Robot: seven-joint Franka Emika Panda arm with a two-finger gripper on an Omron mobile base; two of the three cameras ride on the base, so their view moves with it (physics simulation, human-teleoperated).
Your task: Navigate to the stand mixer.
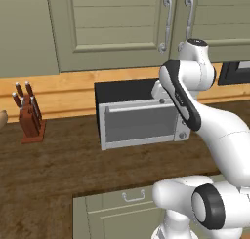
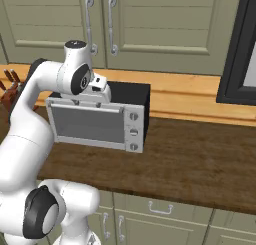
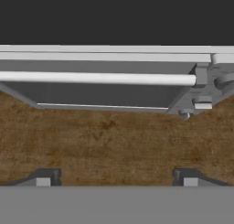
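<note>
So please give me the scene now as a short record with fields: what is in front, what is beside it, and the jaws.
in front: toaster oven, door closed, on wooden counter
to its left: knife block, apart from oven
above: cabinet doors, closed
gripper: above counter, facing oven door handle, jaws open, holding nothing
stand mixer: not seen here

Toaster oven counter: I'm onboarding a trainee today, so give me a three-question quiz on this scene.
1. True or false: the toaster oven door is shut.
2. What stands on the counter left of the oven in the left base view? A) knife block B) kettle C) vase
3. Fill in: in the hand view the gripper fingertips are ____.

Key: 1 true. 2 A, the knife block. 3 apart, over bare wood.
</note>
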